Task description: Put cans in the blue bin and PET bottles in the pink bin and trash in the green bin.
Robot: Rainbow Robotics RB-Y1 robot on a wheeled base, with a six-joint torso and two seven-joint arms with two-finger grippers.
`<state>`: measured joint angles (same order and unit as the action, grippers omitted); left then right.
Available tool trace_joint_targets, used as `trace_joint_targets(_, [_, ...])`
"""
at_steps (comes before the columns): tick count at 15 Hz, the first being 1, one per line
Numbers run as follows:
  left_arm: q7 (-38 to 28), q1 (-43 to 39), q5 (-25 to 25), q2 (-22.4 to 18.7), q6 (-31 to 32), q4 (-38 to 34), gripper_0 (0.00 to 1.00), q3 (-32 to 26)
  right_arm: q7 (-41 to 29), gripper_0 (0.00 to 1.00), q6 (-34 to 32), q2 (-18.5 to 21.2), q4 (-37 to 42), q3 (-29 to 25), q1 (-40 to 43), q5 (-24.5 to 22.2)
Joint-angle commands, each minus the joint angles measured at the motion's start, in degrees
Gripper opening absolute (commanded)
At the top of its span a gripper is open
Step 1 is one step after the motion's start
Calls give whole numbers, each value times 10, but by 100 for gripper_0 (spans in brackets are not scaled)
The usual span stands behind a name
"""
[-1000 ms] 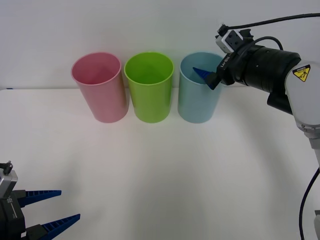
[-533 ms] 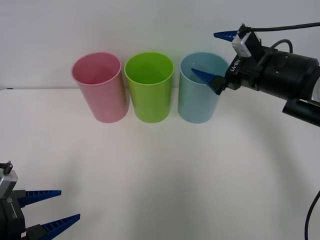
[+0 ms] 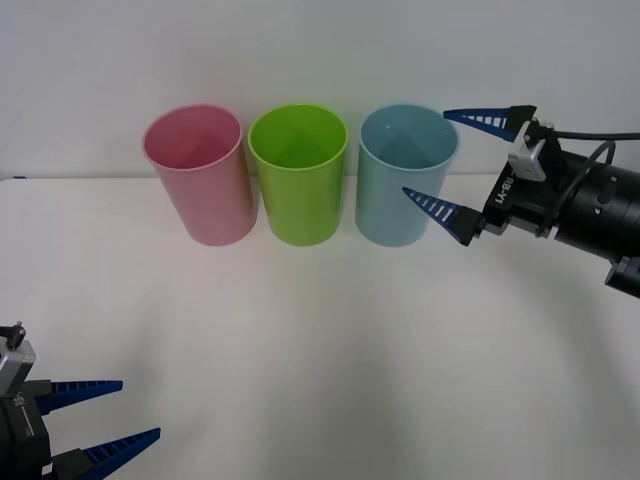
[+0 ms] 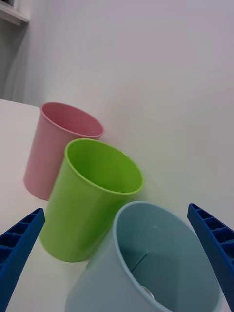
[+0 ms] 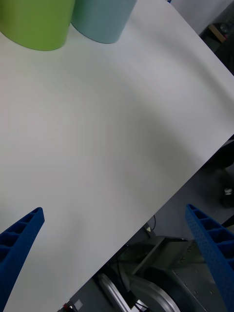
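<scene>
Your right claw [image 3: 452,168], fingers apart and empty, sits at right of frame just beside the blue bin [image 3: 400,200]; the left claw [image 3: 105,412] waits open at lower left.

I work in what looks like a lab or test room. A plain white table [image 3: 320,330] stands against a bare white wall [image 3: 300,50]. Beyond the table edge I see grey floor [image 5: 195,204], metal equipment framing [image 5: 161,273] and loose cables, no household furnishings.
</scene>
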<state>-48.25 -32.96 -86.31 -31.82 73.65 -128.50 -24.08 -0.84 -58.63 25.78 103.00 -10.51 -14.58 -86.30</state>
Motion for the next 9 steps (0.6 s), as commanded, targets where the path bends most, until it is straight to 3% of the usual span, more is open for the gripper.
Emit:
trace_joint_targets(1, [0, 0, 0, 0, 0, 0, 100, 0, 51, 100, -38, 1, 0, -9, 39, 49])
trace_joint_targets(6, [0, 0, 0, 0, 0, 0, 100, 0, 134, 100, -126, 1, 0, -33, 111, 107])
trace_joint_targets(9, [0, 0, 0, 0, 0, 0, 100, 0, 142, 100, -173, 0, 0, -43, 146, 119])
